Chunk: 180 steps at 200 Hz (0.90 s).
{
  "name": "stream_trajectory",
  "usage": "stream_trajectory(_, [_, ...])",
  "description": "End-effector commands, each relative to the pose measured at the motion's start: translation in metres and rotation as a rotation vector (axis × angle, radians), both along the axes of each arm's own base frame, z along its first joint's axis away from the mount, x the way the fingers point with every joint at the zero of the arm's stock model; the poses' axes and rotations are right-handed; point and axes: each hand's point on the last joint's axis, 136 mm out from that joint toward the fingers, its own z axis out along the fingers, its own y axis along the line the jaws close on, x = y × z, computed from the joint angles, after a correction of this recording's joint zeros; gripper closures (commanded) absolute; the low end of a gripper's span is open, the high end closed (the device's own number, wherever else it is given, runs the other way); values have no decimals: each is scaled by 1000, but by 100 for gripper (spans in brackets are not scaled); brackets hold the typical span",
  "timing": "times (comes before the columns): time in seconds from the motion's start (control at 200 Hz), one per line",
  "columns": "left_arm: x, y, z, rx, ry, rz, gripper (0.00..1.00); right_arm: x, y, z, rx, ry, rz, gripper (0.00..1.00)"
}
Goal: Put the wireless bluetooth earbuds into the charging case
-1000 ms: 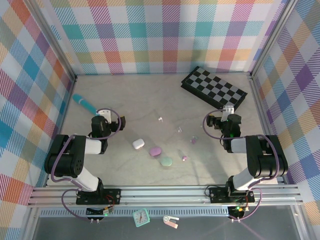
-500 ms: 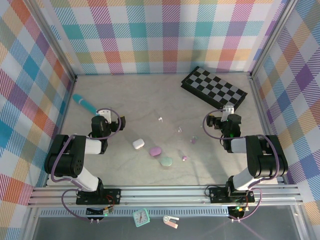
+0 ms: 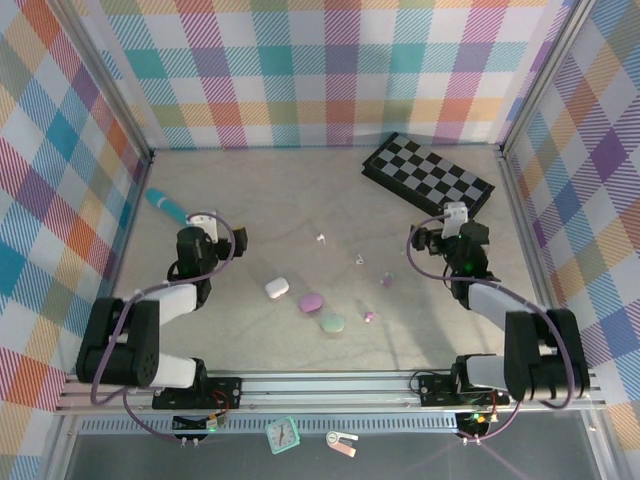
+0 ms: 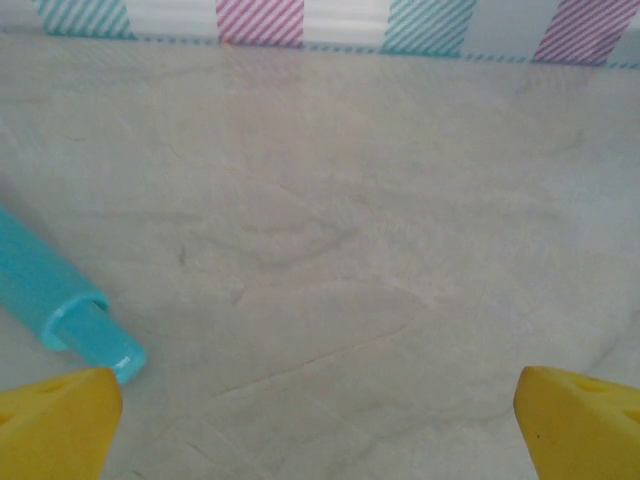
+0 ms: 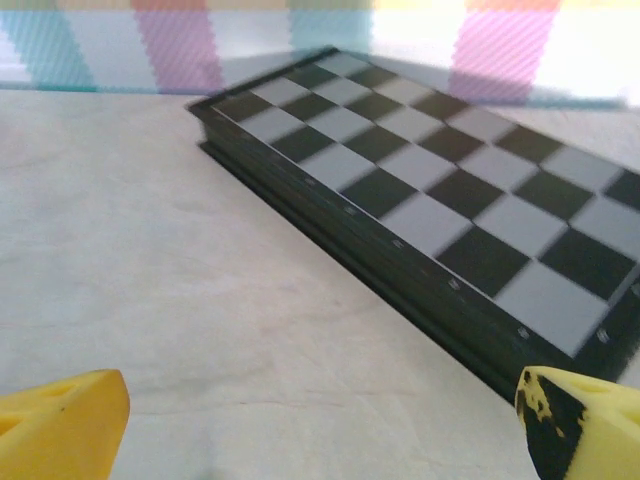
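left gripper [image 3: 204, 222]: jaws spread as wide as they go, nothing between them, holding nothing. In the left wrist view its yellow fingertips [image 4: 58, 418] sit in the two lower corners with bare table [image 4: 330, 250] between them. A teal tube [image 4: 48, 292] lies slanted just outside the left finger, its end close to the tip. I can't tell if they touch.

right gripper [image 3: 452, 222]: same, fully spread and empty. A folded chessboard [image 5: 420, 190] lies ahead of it, running off to its right. It's near but clear of the fingers.

earbuds [image 3: 320, 239]: loose on the table in the gap between the two grippers, all outside the cases.
- A white one is well to the right of the left gripper, about level with it.
- A second pale one [image 3: 359, 261] is further right, a bit back toward the bases.
- A lilac one [image 3: 386, 281] is near the right gripper, to its left and base-side.
- A pink one [image 3: 369, 316] is further back, just beside the mint case.

Cases: white case [image 3: 277, 288], lilac case [image 3: 311, 302] and mint case [image 3: 332, 323] sit in a slanted row, base-side of both grippers. The row starts nearer the left one. All three look closed from above, and the lilac and mint ones almost touch.
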Motion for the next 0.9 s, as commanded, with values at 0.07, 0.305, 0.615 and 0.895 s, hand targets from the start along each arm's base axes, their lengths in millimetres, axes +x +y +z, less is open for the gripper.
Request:
stream_trajectory(0.07, [-9, -13, 47, -55, 24, 9, 0, -34, 60, 31, -88, 7, 288, 1])
stream_trajectory(0.305, [-35, -52, 73, -124, 111, -112, 0, -108, 146, 52, -193, -28, 717, 1])
stream_trajectory(0.615, [-72, -67, 89, -150, 189, -211, 0, -210, 201, 12, -456, 184, 1137, 0])
stream_trajectory(0.895, [-81, -63, 82, -151, 206, -195, 0, -223, 219, -52, -639, 366, 1230, 7])
